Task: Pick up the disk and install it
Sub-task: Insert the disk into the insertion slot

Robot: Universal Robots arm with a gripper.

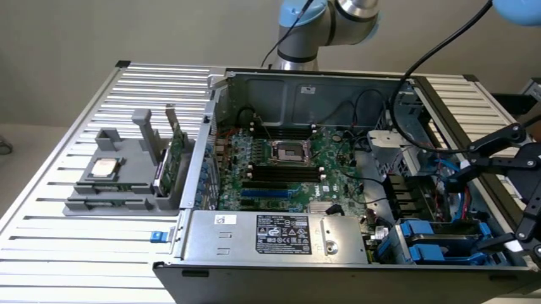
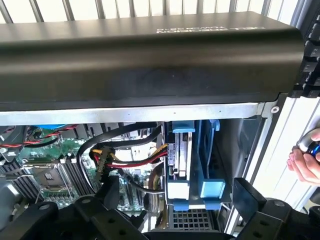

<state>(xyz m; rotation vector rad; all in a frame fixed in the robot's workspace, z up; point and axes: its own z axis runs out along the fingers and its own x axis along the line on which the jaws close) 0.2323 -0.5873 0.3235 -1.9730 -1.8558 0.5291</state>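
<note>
While I am watching both feeds, the disk point(image 1: 439, 235) is sitting low in the drive bay at the lower right of the exterior view, its blue carrier standing out against the dark metal of the computer case point(image 1: 279, 278). From the wrist camera I am seeing the same disk point(image 2: 181, 159) edge-on, upright in its slot with the carrier's blue tabs facing the camera. I judge it is standing that way because the bay takes drives on edge, with the tabs left outward for gripping. The gripper point(image 2: 177, 184) is hanging just over it with its two black fingers point(image 2: 110, 192) spread wide, one to each side of the carrier, and I am seeing nothing held between them. To my eye the disk is resting in the slot on its own, so I am reading the install as largely done, though I cannot tell whether it is fully seated. A bundle of red and yellow cables point(image 2: 127, 157) is running right beside the disk toward the motherboard point(image 1: 287, 171). That is probably why the fingers are coming in at a slant from above rather than from the side. At the middle left of the exterior view, the grey fixture point(image 1: 118, 190) is holding the small silver chip point(image 1: 103, 167) and the green circuit card point(image 1: 175, 158), parked well apart from the bay and out of the arm's point(image 1: 334, 25) way. A person's hand point(image 2: 305, 161) is hovering outside the case wall, near the bay but not touching the disk.
</note>
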